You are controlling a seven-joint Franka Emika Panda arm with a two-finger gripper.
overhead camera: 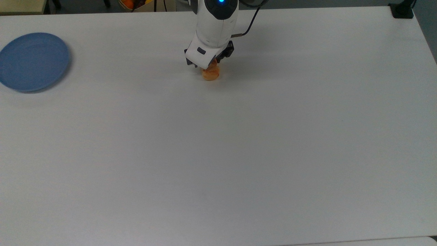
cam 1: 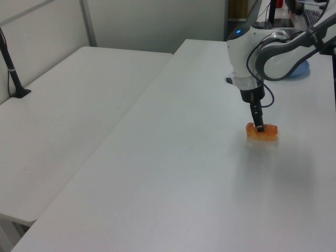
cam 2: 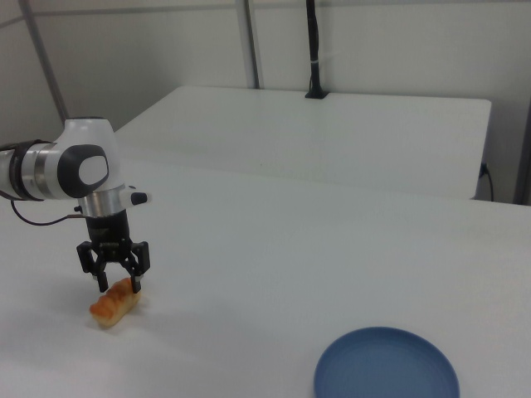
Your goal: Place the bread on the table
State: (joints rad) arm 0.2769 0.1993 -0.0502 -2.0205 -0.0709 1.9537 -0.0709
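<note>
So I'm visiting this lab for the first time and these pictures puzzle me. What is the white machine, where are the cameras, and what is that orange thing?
The white machine is a robot arm, and the black claw at its end is the gripper. Three fixed cameras watch one white table: the top view looks down from above, and the left view and right view look across it from opposite sides. The orange thing is a small bread roll. It appears to rest on the table, with the gripper's fingers spread on either side of it, so it seems just released. A blue plate lies apart, at the top view's left edge.
</note>
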